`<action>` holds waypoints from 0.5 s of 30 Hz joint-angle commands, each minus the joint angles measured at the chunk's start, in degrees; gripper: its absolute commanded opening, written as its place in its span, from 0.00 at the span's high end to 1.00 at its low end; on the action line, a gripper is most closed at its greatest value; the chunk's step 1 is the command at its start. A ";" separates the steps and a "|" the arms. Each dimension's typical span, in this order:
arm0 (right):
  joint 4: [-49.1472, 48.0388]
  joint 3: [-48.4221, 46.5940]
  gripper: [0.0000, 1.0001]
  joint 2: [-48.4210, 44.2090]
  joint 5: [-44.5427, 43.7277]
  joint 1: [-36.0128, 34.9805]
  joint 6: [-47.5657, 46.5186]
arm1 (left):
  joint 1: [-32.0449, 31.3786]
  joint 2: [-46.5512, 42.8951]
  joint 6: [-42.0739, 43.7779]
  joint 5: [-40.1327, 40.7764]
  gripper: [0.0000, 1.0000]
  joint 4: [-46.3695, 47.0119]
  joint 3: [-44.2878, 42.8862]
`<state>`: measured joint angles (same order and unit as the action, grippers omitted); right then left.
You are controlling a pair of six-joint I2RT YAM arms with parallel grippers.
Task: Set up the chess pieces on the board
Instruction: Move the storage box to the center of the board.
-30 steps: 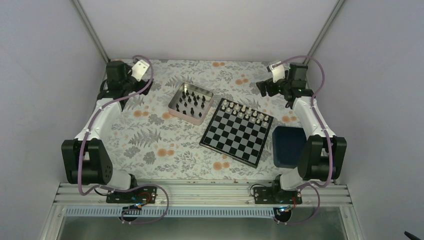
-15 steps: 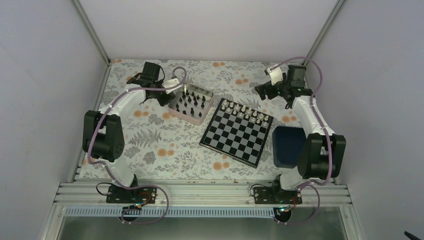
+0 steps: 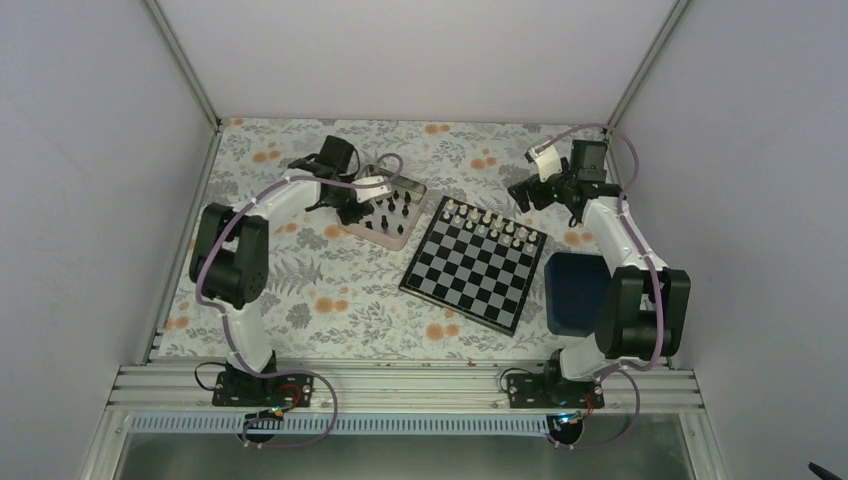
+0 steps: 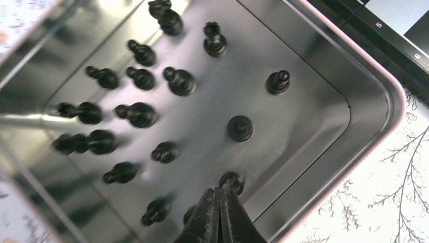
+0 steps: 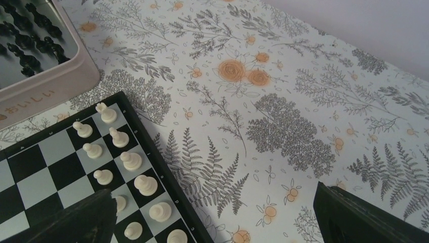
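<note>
1. The chess pieces (image 4: 139, 114), tiny glossy black figures, stand scattered inside the tin (image 4: 384, 101), at 10 o'clock from the board (image 3: 475, 265).
2. The left gripper (image 4: 220, 215) is clenched tight above them, gripping nothing.
3. The right gripper (image 5: 212, 217) is spread wide.

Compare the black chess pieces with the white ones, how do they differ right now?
Colour: the black pieces are dark, the white pieces pale. Place: the black pieces sit in the silver tin, the white pieces on the board. Order: the black pieces are scattered loosely, the white pieces stand in two neat rows along one edge. Both sets are tiny figures.
</note>
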<state>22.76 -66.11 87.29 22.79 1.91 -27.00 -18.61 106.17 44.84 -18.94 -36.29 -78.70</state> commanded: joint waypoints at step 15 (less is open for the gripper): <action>1.01 2.67 0.00 -3.27 -2.18 -0.25 -3.32 | -4.61 8.70 6.10 7.68 0.98 -7.96 -10.23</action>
<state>22.90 -63.79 86.00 21.21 1.91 -28.91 -22.39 112.99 47.97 -13.80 -40.75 -85.71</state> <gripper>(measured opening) 0.997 0.025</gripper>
